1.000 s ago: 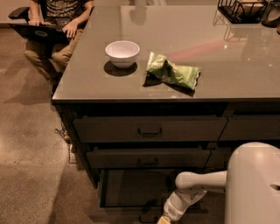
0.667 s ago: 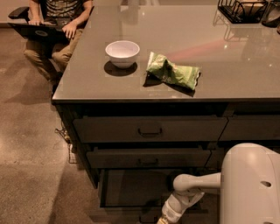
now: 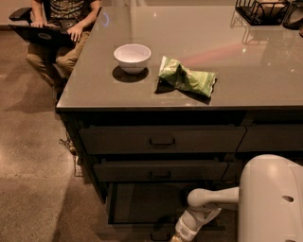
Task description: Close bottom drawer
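The bottom drawer (image 3: 142,204) is the lowest of the left three-drawer stack and stands pulled out, with its dark inside showing. Its front edge and small dark handle (image 3: 161,234) lie at the bottom edge of the camera view. My gripper (image 3: 176,238) hangs on the white forearm (image 3: 196,218) just right of the handle, close to the drawer's front, and is cut off by the frame edge. The two matching drawers above (image 3: 162,140) are pushed in.
On the grey counter (image 3: 94,94) are a white bowl (image 3: 132,57), a green snack bag (image 3: 187,78) and a black wire rack (image 3: 261,11) at the far right. A seated person with a laptop (image 3: 57,23) is at the far left. My white arm body (image 3: 272,198) fills the lower right.
My white arm body has shifted slightly left. The gripper stays by the drawer's front, a touch lower. The bottom drawer is still pulled out.
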